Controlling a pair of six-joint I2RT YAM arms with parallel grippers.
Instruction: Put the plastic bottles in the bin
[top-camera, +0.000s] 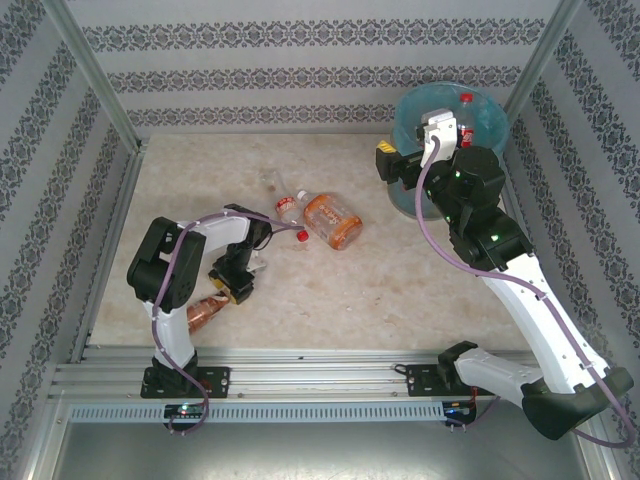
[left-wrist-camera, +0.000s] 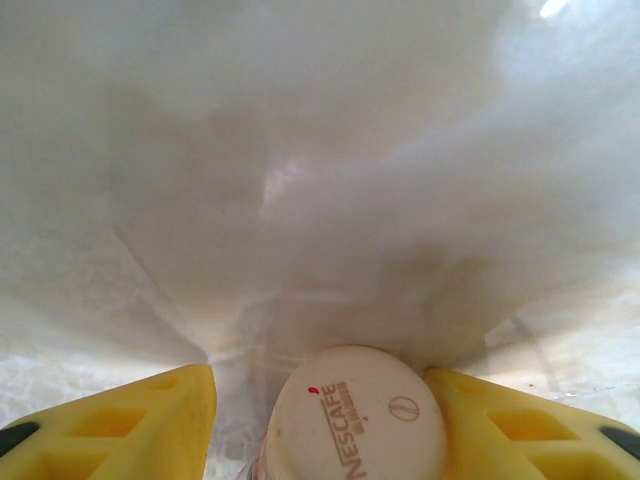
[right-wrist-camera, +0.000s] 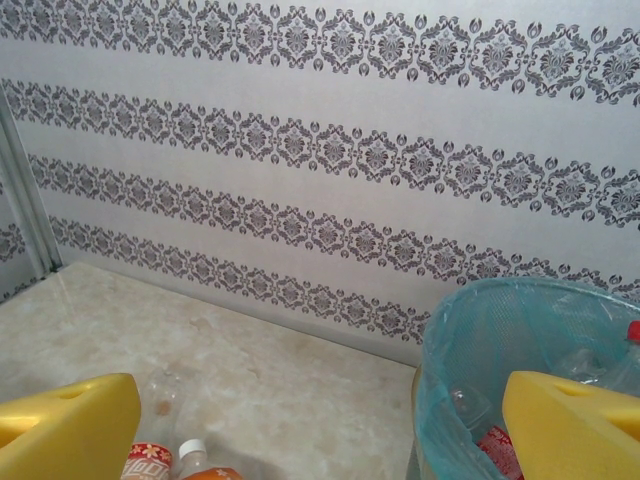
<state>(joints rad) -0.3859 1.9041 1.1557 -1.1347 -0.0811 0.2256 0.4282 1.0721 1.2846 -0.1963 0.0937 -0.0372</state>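
My left gripper (top-camera: 235, 285) is low at the near left, closing on a brown bottle (top-camera: 205, 312). In the left wrist view the bottle's white Nescafe cap (left-wrist-camera: 355, 415) sits between the yellow fingers (left-wrist-camera: 150, 420), facing the camera. An orange bottle (top-camera: 333, 222) and a clear red-labelled bottle (top-camera: 287, 205) lie mid-table. The bin (top-camera: 450, 110), with its blue liner, stands at the far right and holds several bottles (right-wrist-camera: 470, 405). My right gripper (top-camera: 388, 162) hangs open and empty just left of the bin (right-wrist-camera: 500, 330).
Patterned walls close the table at the back and sides. An aluminium rail (top-camera: 300, 375) runs along the near edge. The right wrist view shows the red-labelled bottle (right-wrist-camera: 150, 455) and the orange bottle's white cap (right-wrist-camera: 195, 458) below the right gripper (right-wrist-camera: 320, 400).
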